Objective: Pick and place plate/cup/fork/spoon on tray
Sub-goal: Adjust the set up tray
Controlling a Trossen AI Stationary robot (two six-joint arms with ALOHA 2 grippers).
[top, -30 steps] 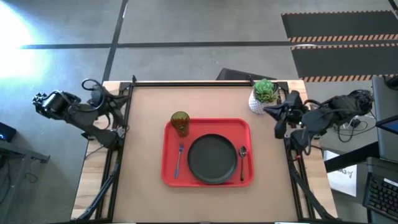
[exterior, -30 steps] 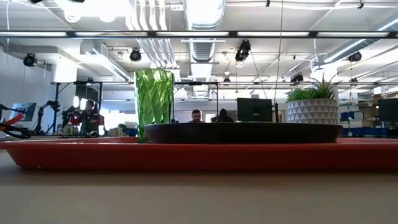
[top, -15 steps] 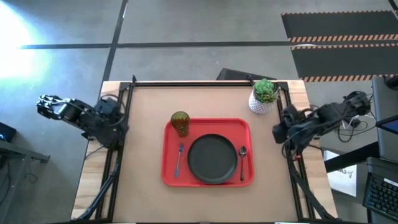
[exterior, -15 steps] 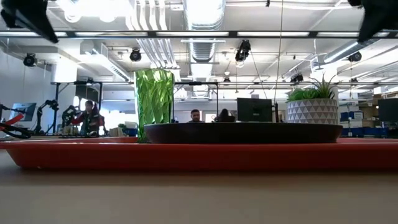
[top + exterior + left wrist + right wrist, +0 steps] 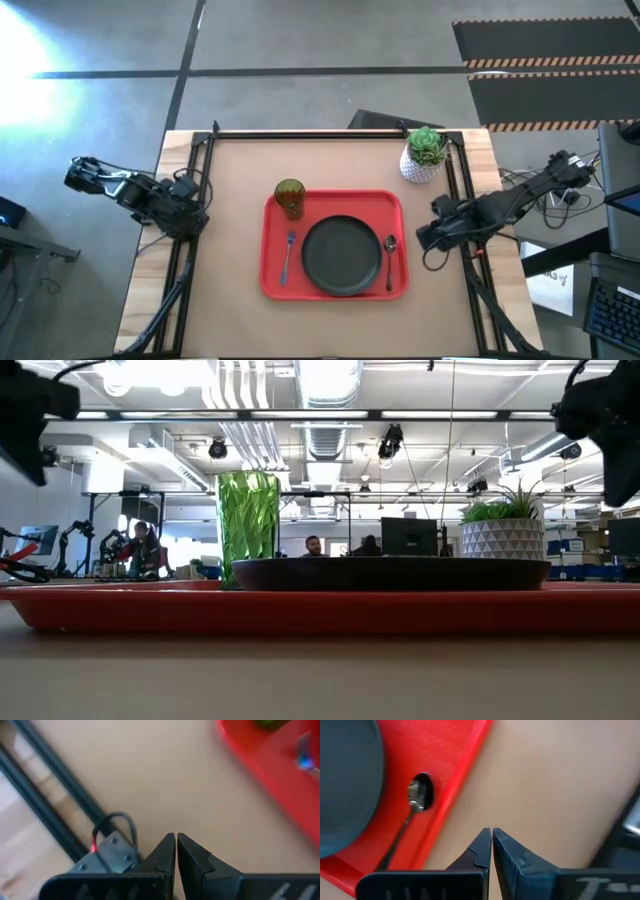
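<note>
Sitting at frame centre on the table (image 5: 230, 170), the tray (image 5: 275, 280) already carries plate (image 5: 342, 256), fork (image 5: 288, 256), spoon (image 5: 390, 255) and cup (image 5: 290, 198); the pinched-shut, empty right claw (image 5: 422, 238) nearby could nudge the tray, while the closed left claw (image 5: 196, 222) poses less risk.

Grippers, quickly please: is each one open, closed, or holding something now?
Left gripper: closed, holding nothing, at the table's left edge.
Right gripper: closed, holding nothing, over the table beside the tray.
</note>
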